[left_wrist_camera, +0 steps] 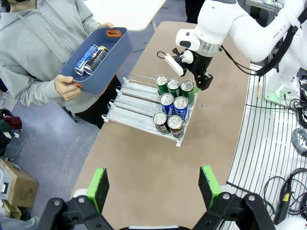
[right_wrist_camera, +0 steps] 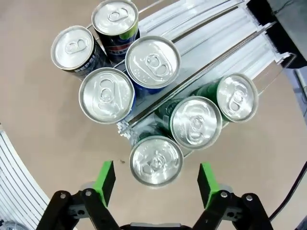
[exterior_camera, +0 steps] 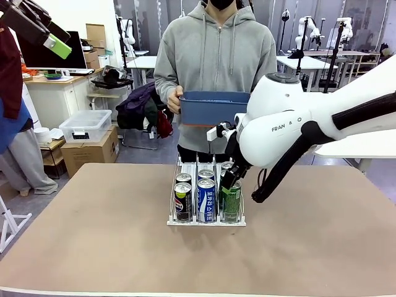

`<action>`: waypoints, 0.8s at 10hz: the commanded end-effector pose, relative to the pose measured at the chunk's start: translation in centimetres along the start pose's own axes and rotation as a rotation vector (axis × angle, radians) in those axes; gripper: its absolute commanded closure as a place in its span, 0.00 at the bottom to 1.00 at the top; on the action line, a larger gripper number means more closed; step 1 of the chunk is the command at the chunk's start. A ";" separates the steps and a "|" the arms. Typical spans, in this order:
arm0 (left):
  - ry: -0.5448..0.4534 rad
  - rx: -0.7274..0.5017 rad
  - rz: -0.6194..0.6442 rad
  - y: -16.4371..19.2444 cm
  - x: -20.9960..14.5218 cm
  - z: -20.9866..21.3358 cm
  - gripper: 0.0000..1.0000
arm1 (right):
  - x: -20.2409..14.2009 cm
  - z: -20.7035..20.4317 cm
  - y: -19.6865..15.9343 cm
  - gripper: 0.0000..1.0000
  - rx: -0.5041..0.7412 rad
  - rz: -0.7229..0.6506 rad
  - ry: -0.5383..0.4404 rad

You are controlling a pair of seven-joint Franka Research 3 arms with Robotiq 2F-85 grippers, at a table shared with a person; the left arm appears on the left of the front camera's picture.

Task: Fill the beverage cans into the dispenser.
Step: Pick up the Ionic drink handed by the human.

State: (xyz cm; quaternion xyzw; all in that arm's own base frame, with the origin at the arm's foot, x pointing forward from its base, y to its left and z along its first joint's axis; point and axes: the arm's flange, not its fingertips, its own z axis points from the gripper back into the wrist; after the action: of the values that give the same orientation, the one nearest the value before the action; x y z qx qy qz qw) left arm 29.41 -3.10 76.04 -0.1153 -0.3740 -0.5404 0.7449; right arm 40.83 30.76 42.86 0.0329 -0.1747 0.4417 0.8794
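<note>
Pincer on right (right_wrist_camera: 156, 168) open over front green can (right_wrist_camera: 156, 160); left pincer (left_wrist_camera: 153, 171) open

9 cans (left_wrist_camera: 181, 109), 1 disp. (left_wrist_camera: 130, 102), 1 bin (left_wrist_camera: 114, 51)

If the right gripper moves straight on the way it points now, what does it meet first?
Probably the top of the front green can in the dispenser: it sits centred between the open fingers of the right gripper. How far off is unclear.

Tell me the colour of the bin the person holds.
Blue; the bin shows best in the left wrist view.
</note>
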 end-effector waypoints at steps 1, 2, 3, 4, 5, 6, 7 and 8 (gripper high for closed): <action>0.001 0.000 0.002 0.0 -0.1 0.0 0.00 | 0.4 -1.1 0.1 0.09 0.007 0.015 0.014; 0.001 0.000 0.002 0.0 -0.1 0.0 0.00 | 0.4 -1.1 0.1 0.09 0.007 0.015 0.014; 0.001 0.000 0.002 0.0 -0.1 0.0 0.00 | 0.4 -1.1 0.1 0.09 0.007 0.015 0.014; 0.001 0.000 0.002 0.0 -0.1 0.0 0.00 | 0.4 -1.1 0.1 0.09 0.007 0.015 0.014; 0.001 0.000 0.002 0.0 -0.1 0.0 0.00 | 0.4 -1.1 0.1 0.09 0.007 0.015 0.014; 0.001 0.000 0.002 0.0 -0.1 0.0 0.00 | -0.1 -1.1 0.0 0.09 0.009 0.005 0.018; 0.001 0.000 0.002 0.0 -0.1 0.0 0.00 | -0.5 1.1 0.0 0.09 0.050 0.073 -0.030; 0.001 0.000 0.002 0.0 -0.1 0.0 0.00 | -1.1 3.3 -0.2 0.09 0.042 0.119 -0.072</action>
State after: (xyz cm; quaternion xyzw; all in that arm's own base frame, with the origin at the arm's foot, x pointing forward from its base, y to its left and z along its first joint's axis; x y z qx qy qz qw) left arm 29.41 -3.10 76.04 -0.1153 -0.3739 -0.5404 0.7449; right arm 40.71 30.82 43.75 0.0405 -0.1829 0.4700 0.8626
